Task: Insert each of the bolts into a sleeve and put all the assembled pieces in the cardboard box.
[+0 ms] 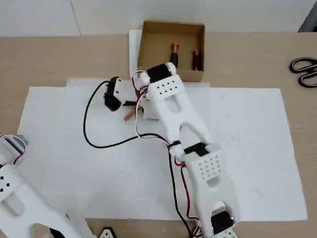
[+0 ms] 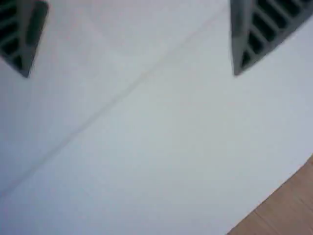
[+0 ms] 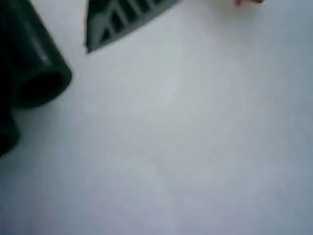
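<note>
Sleeve: loomed dark and close under the right wrist, hollow end showing, over white paper.
Bolt: copper-coloured, poked out just beside the right gripper, outside the box (lying or gripped, could not be told).
Right gripper's hold: could not be told from any view.
Cardboard box: sat on the far side of the table, at the paper's far edge.
Assembled pieces: numbered two, lay apart inside the box, the second piece nearer its right wall.
Done so far: judged two pairs joined and boxed.
Left to do: judged at least one pair, namely mating this bolt with this sleeve and carrying the result to the box (possibly more parts hidden under the arm).
Right arm: lay stretched from the near edge diagonally toward the box, wrist bent down just short of the box's near wall.
Left arm: sat low at the near left corner.
Left gripper: hung over bare paper near the table's wooden edge, fingers spread wide, nothing between them.
Scissors: lay far right on the table, well apart from the work.
</note>
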### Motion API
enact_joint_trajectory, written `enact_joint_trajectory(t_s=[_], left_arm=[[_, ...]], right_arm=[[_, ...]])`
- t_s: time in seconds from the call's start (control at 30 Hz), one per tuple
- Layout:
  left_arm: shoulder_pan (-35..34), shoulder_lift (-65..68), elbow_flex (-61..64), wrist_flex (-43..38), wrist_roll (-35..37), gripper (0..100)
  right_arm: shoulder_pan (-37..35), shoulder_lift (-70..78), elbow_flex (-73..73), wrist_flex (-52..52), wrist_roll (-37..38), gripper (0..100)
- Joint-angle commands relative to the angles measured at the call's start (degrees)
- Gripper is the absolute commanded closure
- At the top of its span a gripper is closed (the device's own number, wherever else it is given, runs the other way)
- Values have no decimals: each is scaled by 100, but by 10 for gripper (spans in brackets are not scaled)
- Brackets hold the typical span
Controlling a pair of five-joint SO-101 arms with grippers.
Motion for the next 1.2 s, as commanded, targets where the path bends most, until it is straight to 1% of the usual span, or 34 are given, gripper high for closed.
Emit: enact_joint_trajectory(t_s=[0.0,0.37,0.57,1.0,1.17], left_arm=[[-9,-105,-13,-105,62,746],[-9,-105,-13,-105,62,746],[-9,-105,48,-158,62,746],[-9,-105,66,-158,62,746],[-9,-105,66,-158,62,746]], right_arm=[[66,119,-440,145,35,819],[92,549,-475,163,26,819],[92,620,-475,505,26,819],[171,646,-431,514,-9,819],[163,945,-431,514,-18,820]])
